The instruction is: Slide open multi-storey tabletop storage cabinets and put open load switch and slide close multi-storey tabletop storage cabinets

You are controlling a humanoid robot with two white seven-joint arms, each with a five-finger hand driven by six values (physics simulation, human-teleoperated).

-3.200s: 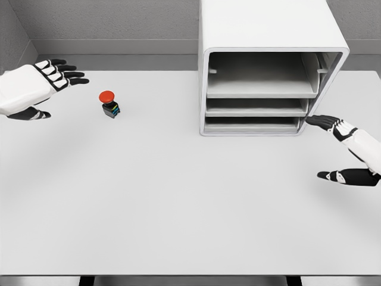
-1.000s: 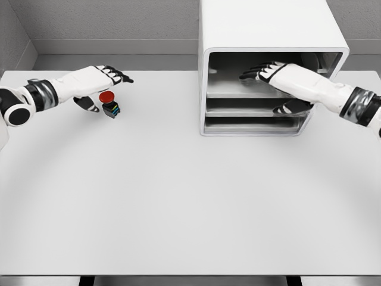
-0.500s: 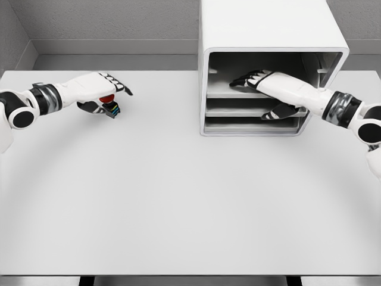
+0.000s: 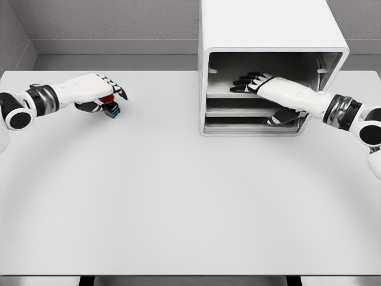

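From the head view, the left hand [image 4: 98, 90] has its fingers curled over the red-capped load switch [image 4: 111, 107], which sits upright on the white table [image 4: 178, 196], far left of the cabinet [image 4: 271, 65]. The right hand [image 4: 253, 81] lies with fingers spread flat on the top tray [image 4: 226, 89], thumb under its front edge. The tray looks barely drawn out, so stowing and closing both remain.
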